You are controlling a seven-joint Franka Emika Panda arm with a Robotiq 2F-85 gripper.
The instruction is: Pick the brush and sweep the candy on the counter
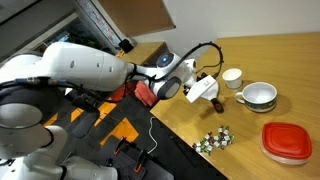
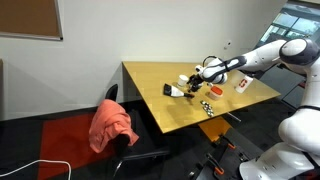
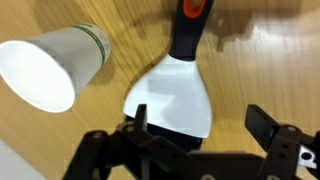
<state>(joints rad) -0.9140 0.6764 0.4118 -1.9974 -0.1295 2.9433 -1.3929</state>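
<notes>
The brush (image 3: 172, 95) lies flat on the counter (image 3: 270, 60). It has a white flared body, a dark neck and an orange spot at its far end; its bristles show partly past my gripper. My gripper (image 3: 200, 125) is open and is above the white body, which sits closer to one finger. In both exterior views my gripper (image 1: 200, 88) (image 2: 195, 80) is low over the counter (image 1: 290, 60). The candy (image 1: 213, 140) is a small cluster near the dark front edge, apart from my gripper; it shows only in the exterior views (image 2: 208, 108).
A white paper cup (image 3: 50, 65) stands upright next to the brush, also seen in an exterior view (image 1: 231, 77). A white bowl (image 1: 258, 95) and a red lid (image 1: 288, 140) sit further along the counter. An office chair with an orange cloth (image 2: 110, 125) stands beside it.
</notes>
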